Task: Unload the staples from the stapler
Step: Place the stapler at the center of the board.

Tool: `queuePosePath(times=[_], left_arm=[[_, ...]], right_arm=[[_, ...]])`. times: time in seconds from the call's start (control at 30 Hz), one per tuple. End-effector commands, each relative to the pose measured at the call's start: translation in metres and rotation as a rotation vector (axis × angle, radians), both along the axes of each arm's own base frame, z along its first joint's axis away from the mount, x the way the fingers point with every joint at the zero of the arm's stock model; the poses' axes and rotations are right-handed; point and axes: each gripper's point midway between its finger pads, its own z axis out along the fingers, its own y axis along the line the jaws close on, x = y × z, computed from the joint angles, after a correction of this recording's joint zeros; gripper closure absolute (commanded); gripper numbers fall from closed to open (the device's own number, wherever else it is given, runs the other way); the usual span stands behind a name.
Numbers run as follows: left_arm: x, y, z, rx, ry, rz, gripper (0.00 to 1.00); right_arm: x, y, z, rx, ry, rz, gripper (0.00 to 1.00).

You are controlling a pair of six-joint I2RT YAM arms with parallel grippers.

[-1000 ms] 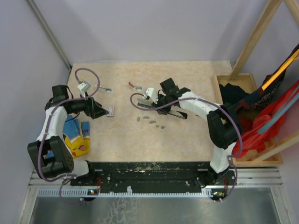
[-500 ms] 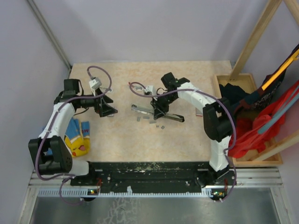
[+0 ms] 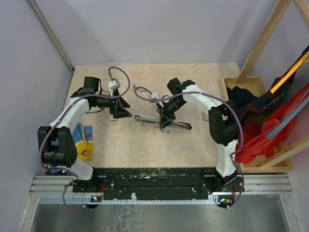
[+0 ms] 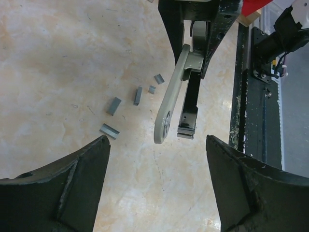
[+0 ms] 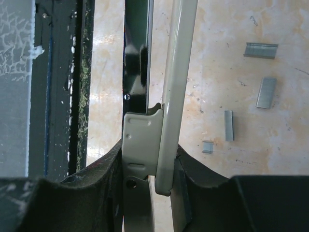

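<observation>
At mid-counter: the stapler, its grey arm and black arm lying side by side. Right hand: clamped on the stapler, a finger pressed to each side. Left hand: fingers spread wide apart, holding nothing, near the stapler's free tip and clear of it. The staples: several short grey strips, loose on the counter just beside the stapler.
</observation>
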Motion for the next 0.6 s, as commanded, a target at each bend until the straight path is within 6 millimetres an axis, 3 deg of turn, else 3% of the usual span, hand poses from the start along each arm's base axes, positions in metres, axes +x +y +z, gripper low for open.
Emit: queuePosePath(times=[0.0, 0.13, 0.57], left_arm=[[-0.004, -0.011, -0.001, -0.031, 0.028, -0.06, 0.19], [-0.004, -0.015, -0.01, -0.035, 0.086, -0.068, 0.31], [-0.007, -0.028, -0.029, -0.026, 0.184, -0.092, 0.47]], right_arm=[[-0.004, 0.013, 0.039, 0.149, -0.037, 0.055, 1.0], [-0.005, 0.013, 0.04, 0.159, -0.041, 0.064, 1.0], [-0.004, 0.014, 0.039, 0.159, -0.042, 0.058, 1.0]])
